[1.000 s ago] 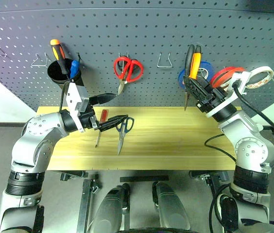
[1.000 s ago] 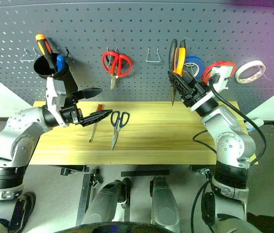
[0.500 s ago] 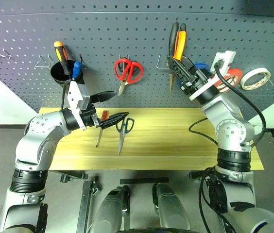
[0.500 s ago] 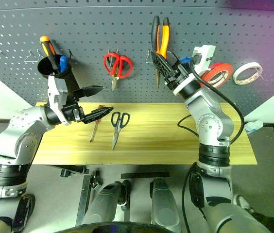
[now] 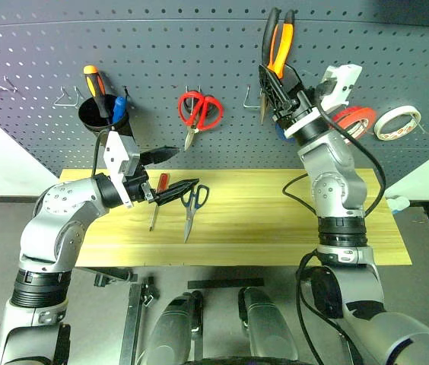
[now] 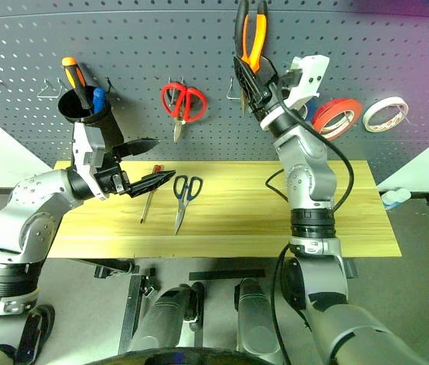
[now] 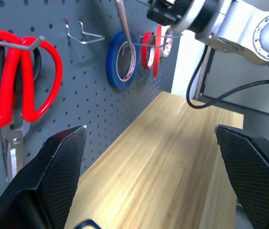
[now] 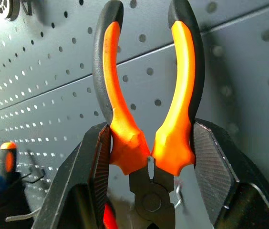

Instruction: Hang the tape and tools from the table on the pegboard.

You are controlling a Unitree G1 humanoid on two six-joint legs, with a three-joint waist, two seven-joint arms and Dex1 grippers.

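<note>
The right gripper (image 5: 275, 72) is up high in front of the pegboard (image 5: 161, 46), and its two black fingers are squeezed on the pliers (image 5: 278, 42) low on the orange-and-black handles, which point up. The nose of the pliers hangs down just beside a bare wire hook (image 5: 254, 99) on the board. The left gripper (image 5: 170, 172) floats over the left part of the table (image 5: 275, 220) with its fingers spread wide and nothing between them. Right below it on the wood lie the red-handled screwdriver (image 5: 157, 199) and, just to its right, the scissors with dark handles (image 5: 192, 205). The orange-red tape (image 5: 356, 119) hangs on the board to the right of the right arm, with a white roll (image 5: 395, 122) farther right and a blue roll (image 7: 122, 59) close by. Red scissors (image 5: 199, 110) hang in the middle of the board. A black cup (image 5: 102, 114) on the left holds an orange-and-black screwdriver (image 5: 92, 82).
</note>
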